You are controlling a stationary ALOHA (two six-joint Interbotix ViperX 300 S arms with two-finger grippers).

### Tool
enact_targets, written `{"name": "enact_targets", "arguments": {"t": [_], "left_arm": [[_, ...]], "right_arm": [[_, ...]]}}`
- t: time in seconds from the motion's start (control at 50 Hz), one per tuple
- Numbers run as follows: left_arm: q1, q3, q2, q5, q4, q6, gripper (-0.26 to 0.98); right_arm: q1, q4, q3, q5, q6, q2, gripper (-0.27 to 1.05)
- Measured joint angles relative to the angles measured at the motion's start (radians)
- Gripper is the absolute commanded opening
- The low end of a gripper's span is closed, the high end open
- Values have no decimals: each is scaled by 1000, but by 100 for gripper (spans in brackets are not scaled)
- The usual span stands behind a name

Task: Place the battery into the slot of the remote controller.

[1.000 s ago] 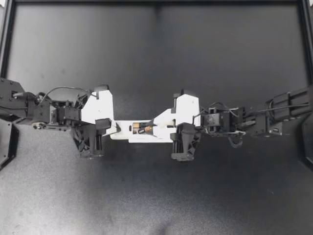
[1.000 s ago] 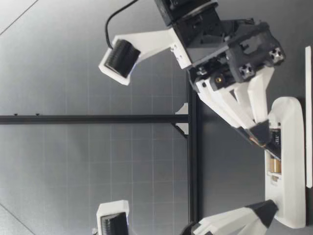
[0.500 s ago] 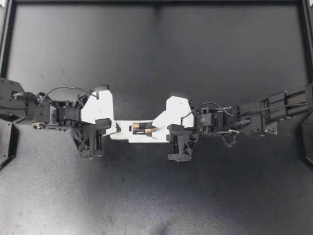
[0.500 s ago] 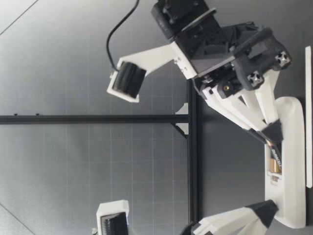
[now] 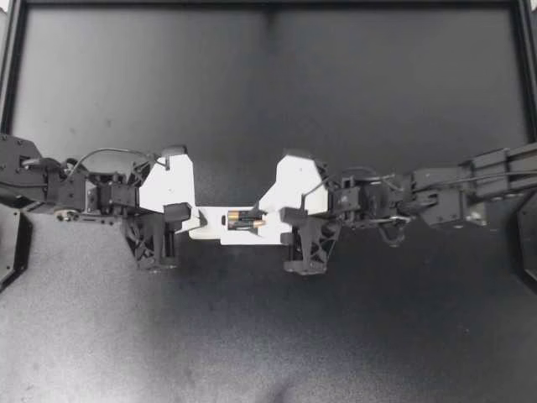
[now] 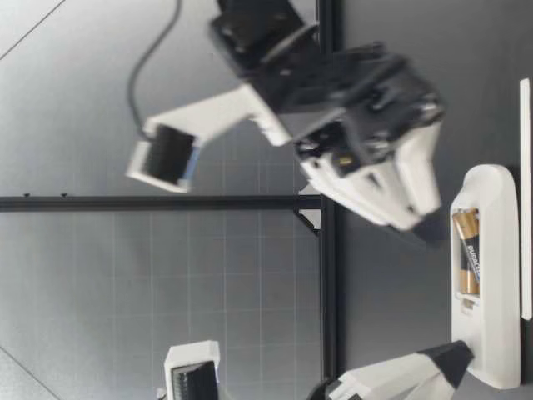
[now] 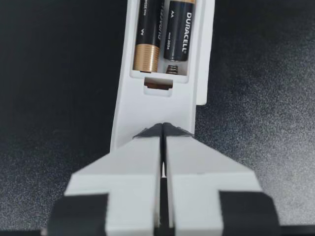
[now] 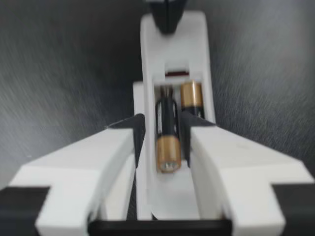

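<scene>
The white remote controller [image 5: 214,233] lies at the table's middle with its battery slot facing up. Two batteries [image 5: 243,222] lie side by side in the slot [image 7: 162,44]. My left gripper [image 5: 195,222] is shut on the remote's end [image 7: 163,130]. My right gripper [image 5: 267,217] is open over the other end. In the right wrist view its fingers [image 8: 139,129] stand apart on either side of the nearer battery [image 8: 167,132], with gaps. The low view shows this gripper [image 6: 420,223] raised above the remote [image 6: 500,275], and one battery is still tilted, with one end raised.
The table is a dark mat [image 5: 268,336] with a black frame along its edges [image 5: 524,67]. A black rail [image 6: 329,275] stands behind the remote in the low view. Both arms reach in from the sides at mid-table.
My right gripper has opened, let go of the battery and lifted off the remote. The battery now lies tilted in the slot. My left gripper has not moved.
</scene>
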Motion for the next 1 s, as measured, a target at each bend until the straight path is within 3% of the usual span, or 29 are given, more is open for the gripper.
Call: {"name": "enact_targets", "arguments": {"t": [0.14,0.24,0.54,0.76,1.0], "left_arm": [[0,-2,0,2,-2,-2,-16],[0,-2,0,3,-5,-5,-16],[0,-2,-2,9,-5,-8,-16],[0,-2,-2,9,-5,-8,-16],[0,-2,0,9,-5,-8,-16]], "right_arm": [[0,71,23,0,173,-81,42],[0,130,51,9,417,-126,39],[34,152,106,23,1172,-156,6],[37,149,109,26,1262,-112,-11],[17,140,109,26,1259,-71,-13]]}}
